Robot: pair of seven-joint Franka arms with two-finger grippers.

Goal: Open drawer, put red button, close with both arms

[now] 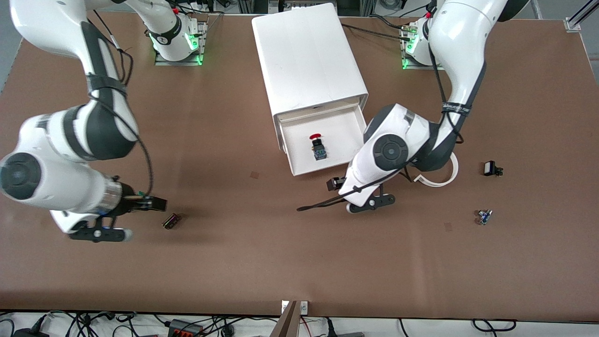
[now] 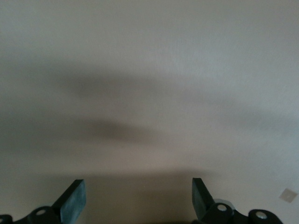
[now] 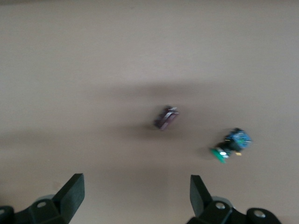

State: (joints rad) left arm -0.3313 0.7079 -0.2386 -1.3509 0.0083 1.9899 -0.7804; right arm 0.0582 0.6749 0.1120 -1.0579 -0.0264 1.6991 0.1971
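I see the wide shallow white plastic drawer [image 1: 323, 142] pulled out of the boxy white cabinet [image 1: 306, 56], and the small red-capped push button with its black-and-blue body [image 1: 318, 147] lies inside it on the tray floor, near the middle.

My left arm's black two-finger pincer [image 2: 138, 198] hangs well above the brown surface [image 1: 234, 262] just in front of the open drawer, toward its left-arm corner; its fingers [image 2: 72, 198] stand wide apart with nothing between them.

My right arm's black pincer [image 3: 135, 196] is over the right arm's end of the surface, also spread wide and empty. Its wrist view shows a small dark rectangular part [image 3: 166, 118] and, beside it, a green-capped button with a blue body [image 3: 231, 145].

Toward the left arm's end lie a curved white plastic strip [image 1: 442, 178], a small black-and-white block [image 1: 490, 168] and a tiny blue component [image 1: 484, 216].
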